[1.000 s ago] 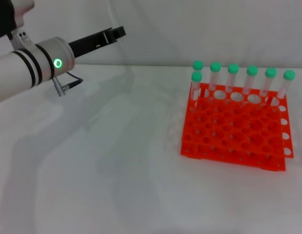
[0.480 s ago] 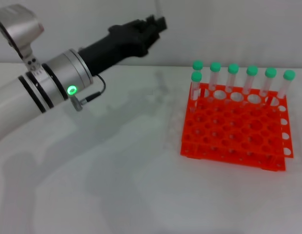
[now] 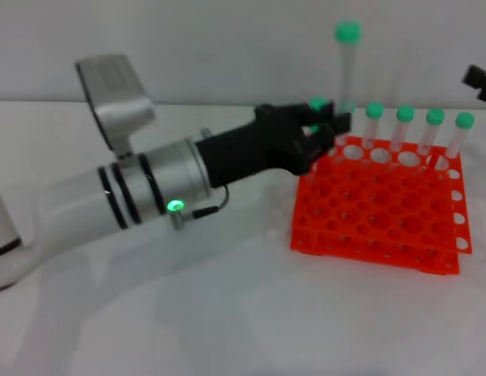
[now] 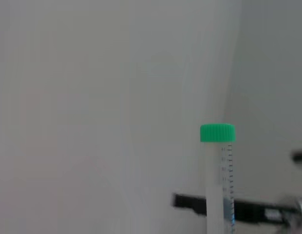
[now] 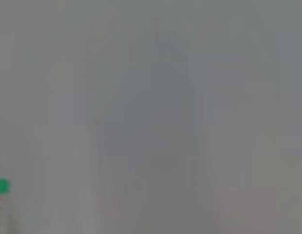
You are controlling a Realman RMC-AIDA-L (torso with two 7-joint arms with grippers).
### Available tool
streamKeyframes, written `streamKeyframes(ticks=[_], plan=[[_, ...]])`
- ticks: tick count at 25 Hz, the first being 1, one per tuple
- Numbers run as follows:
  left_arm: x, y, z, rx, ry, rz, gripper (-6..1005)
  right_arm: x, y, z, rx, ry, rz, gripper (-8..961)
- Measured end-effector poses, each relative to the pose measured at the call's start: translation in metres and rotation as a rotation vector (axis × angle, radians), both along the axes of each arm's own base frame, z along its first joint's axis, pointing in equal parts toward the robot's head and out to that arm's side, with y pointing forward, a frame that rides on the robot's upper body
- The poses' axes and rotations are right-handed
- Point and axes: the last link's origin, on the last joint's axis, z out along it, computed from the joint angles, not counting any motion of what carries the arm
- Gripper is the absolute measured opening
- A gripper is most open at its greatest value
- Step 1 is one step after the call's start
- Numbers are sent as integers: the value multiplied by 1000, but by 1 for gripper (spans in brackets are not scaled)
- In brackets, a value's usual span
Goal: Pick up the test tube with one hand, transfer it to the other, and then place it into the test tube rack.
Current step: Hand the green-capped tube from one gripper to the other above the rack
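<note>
The test tube [image 3: 346, 70], clear with a green cap, stands upright and higher than the row in the orange-red rack [image 3: 384, 215]. My left gripper [image 3: 335, 125], black on a white-silver arm, is shut on its lower end at the rack's back left corner. The left wrist view shows the same test tube [image 4: 219, 185] upright against a grey wall. Only a black tip of my right gripper [image 3: 478, 80] shows at the right edge, above the rack. The right wrist view shows just a green cap [image 5: 1, 186] at its edge.
Several other green-capped tubes [image 3: 404, 133] stand in the rack's back row, and one [image 3: 317, 104] is partly hidden behind my left gripper. The left arm's thick cuff [image 3: 149, 188] stretches across the white table [image 3: 227, 313]. A grey wall rises behind.
My left arm swept from the far left across to the rack's back left corner. It brought the raised test tube along with it. The right gripper's tip has come into view.
</note>
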Motion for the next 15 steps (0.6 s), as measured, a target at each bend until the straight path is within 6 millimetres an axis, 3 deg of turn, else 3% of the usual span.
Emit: streamKeyframes(ticks=[6, 15], plan=[[4, -5, -21, 4, 60, -14, 192, -15, 2, -2, -75, -23, 69, 862], [15, -2, -32, 43, 137, -66, 193, -22, -11, 12, -217, -19, 153, 862]])
